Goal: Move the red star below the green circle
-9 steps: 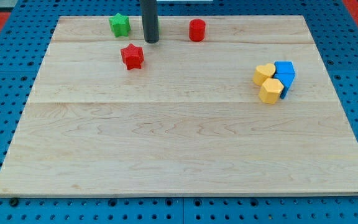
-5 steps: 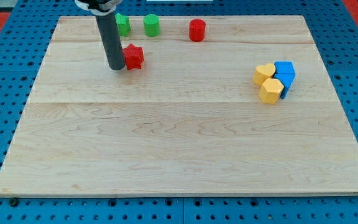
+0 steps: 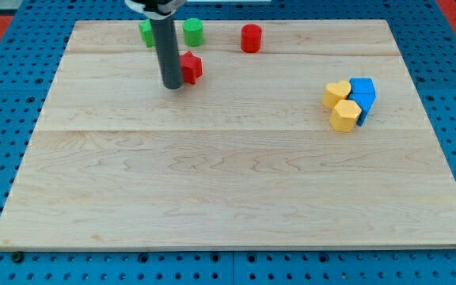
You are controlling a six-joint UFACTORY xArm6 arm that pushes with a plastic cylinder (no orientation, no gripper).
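The red star (image 3: 191, 67) lies near the view's top, just below the green circle (image 3: 193, 32). My tip (image 3: 172, 85) touches the star's left side. The rod rises from there and hides part of the green star (image 3: 145, 32), which sits left of the green circle.
A red cylinder (image 3: 250, 38) stands to the right of the green circle. At the view's right, two yellow blocks (image 3: 340, 104) and two blue blocks (image 3: 363, 95) cluster together. The wooden board (image 3: 228, 182) lies on a blue pegboard.
My tip swung round from above the red star to its left side, then pushed it to the right, so the star now sits under the green circle.
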